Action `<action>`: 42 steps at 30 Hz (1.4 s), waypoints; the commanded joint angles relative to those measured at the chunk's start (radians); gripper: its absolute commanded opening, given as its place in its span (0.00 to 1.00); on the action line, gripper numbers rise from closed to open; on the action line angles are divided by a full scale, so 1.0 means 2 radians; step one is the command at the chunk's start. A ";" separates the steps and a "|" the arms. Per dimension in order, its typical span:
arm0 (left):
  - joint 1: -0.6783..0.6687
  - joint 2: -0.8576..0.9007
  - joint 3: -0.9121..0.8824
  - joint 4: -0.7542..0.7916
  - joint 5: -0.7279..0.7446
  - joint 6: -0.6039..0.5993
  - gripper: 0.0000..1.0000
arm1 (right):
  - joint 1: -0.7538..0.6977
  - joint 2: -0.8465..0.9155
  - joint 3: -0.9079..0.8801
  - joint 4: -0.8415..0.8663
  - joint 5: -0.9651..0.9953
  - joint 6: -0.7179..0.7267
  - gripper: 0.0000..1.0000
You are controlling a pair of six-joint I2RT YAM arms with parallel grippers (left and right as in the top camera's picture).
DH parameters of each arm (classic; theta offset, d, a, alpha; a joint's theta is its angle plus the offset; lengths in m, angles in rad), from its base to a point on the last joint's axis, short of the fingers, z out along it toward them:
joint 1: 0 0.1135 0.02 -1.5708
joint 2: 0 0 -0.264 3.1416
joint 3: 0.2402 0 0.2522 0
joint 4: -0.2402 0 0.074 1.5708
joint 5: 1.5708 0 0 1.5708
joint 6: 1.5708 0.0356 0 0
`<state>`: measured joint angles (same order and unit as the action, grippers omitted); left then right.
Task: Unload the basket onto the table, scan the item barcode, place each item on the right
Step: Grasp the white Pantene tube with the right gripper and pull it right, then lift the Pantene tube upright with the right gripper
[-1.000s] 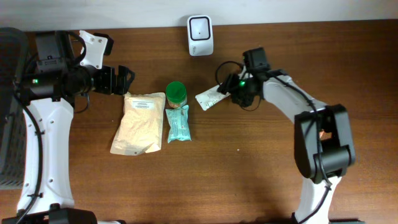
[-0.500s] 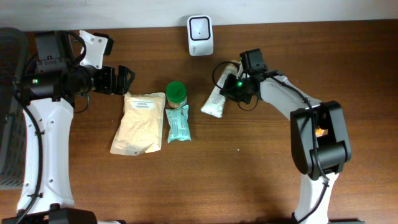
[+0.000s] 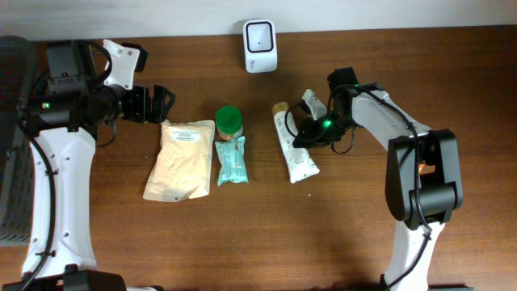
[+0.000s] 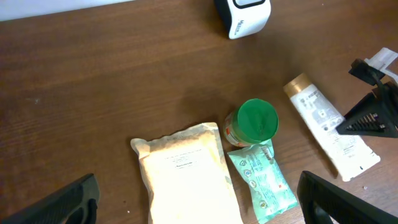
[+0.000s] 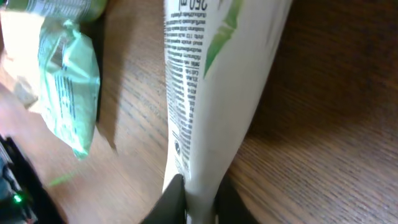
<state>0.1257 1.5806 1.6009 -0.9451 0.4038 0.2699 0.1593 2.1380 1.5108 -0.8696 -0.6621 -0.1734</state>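
A dark brown wooden table (image 3: 242,234) runs up to a pale wall, where a small white box-shaped barcode scanner (image 3: 260,35) stands at the far edge. The white plastic tube with a gold cap (image 3: 294,144) lies right of centre, cap pointing toward the far edge, well short of the scanner. The right gripper (image 5: 200,194) pinches the tube's long edge between its fingers. Left of it sit a green-lidded jar (image 3: 229,120), a teal foil packet (image 3: 232,161) and a beige paper pouch (image 3: 179,160). The left gripper (image 3: 164,102) hovers just beyond the pouch, jaws spread wide and holding nothing.
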 commanded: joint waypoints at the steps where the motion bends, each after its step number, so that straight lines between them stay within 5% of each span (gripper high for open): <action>1: 0.003 0.003 0.002 0.000 0.000 0.008 0.99 | -0.002 0.018 0.012 -0.015 -0.017 -0.027 0.18; 11: 0.003 0.003 0.002 0.000 0.000 0.008 0.99 | -0.002 0.036 -0.003 -0.030 -0.026 -0.024 0.33; 16: 0.003 0.003 0.002 0.000 0.000 0.008 0.99 | -0.002 0.055 -0.005 -0.015 -0.033 -0.014 0.33; 24: 0.003 0.003 0.002 0.000 0.000 0.008 0.99 | -0.007 0.065 -0.004 -0.009 -0.052 -0.014 0.04; 28: 0.003 0.003 0.002 0.000 0.000 0.008 0.99 | -0.026 0.055 -0.004 -0.026 -0.110 -0.018 0.04; 35: 0.003 0.003 0.002 0.000 -0.001 0.008 0.99 | -0.035 -0.064 -0.003 -0.058 -0.218 -0.056 0.04; 42: 0.003 0.003 0.002 0.000 0.000 0.008 0.99 | -0.034 -0.229 -0.003 -0.074 -0.223 -0.067 0.04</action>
<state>0.1257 1.5806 1.6009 -0.9447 0.4038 0.2699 0.0883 1.8210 1.4876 -1.0157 -1.0187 -0.2703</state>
